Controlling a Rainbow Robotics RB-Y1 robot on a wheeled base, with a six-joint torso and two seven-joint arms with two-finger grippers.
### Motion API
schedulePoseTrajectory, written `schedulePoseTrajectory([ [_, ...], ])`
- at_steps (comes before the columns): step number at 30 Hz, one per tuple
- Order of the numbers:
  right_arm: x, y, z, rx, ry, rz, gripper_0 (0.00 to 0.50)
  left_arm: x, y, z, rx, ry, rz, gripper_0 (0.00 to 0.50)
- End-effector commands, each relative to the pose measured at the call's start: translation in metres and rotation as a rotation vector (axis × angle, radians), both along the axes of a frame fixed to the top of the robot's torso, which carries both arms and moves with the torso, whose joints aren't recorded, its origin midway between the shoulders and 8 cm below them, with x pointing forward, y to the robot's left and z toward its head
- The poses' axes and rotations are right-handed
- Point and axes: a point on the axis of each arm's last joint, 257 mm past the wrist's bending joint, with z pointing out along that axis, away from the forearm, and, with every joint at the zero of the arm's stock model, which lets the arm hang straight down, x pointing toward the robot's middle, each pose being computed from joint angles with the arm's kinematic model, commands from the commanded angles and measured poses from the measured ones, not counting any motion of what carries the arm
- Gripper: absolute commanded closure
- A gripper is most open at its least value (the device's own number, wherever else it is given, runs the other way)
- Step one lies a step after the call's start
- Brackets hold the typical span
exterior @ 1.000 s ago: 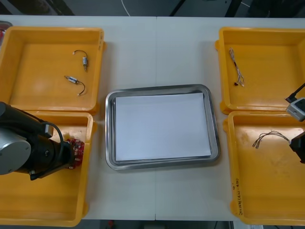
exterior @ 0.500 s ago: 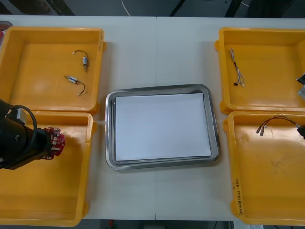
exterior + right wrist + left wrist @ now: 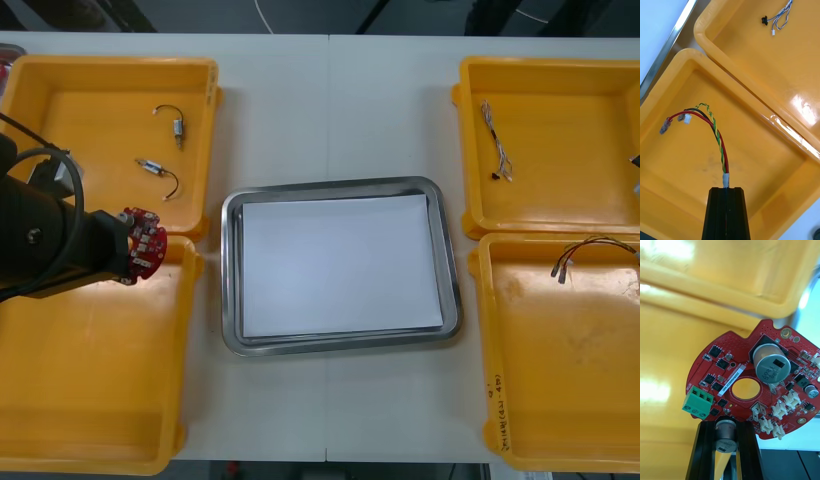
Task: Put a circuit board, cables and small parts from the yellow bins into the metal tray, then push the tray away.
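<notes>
Left claw [image 3: 727, 427]: fingers clamped on the rim of the round red circuit board [image 3: 760, 378], a small metal can on the board sitting between them. The board was held in the air and tilted, with its parts side, green block and white plugs facing the wrist camera.

From the front view, the board hung over the line where the two left bins meet, close to their inner walls. Below it were the near left bin [image 3: 60, 400] and the far left bin [image 3: 60, 120]. Two small metal parts [image 3: 176, 126] with short black leads lay in the far left bin, apart from each other.

Right claw [image 3: 727, 191]: fingers pressed almost together, pinching the taped end of the red and yellow cable [image 3: 717, 131]. The cable arched up and away from the fingertips, its loose ends free in the air above the near right bin [image 3: 560, 380]. In the far right bin [image 3: 570, 110] lay a twisted blue and white cable [image 3: 497, 150], well apart from the claw.

The metal tray [image 3: 330, 186], white inside, sat on the desk [image 3: 330, 100] between the two pairs of bins, and neither claw was over it.
</notes>
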Motion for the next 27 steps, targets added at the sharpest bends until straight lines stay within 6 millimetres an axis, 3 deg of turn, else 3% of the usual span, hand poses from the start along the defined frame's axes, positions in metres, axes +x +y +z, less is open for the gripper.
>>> schedulePoseTrajectory([
  [1,0.002,-0.003,0.018,-0.055,-0.028,0.016,0.5,0.004,-0.046,0.019,0.038,-0.056,-0.156,0.5],
  [11,0.009,0.006,0.022,-0.084,-0.036,0.053,0.5,-0.006,-0.088,0.007,0.105,-0.022,-0.293,0.5],
  [27,0.01,0.013,0.025,-0.078,-0.027,0.102,0.5,-0.005,-0.146,-0.039,0.139,-0.002,-0.406,0.497],
])
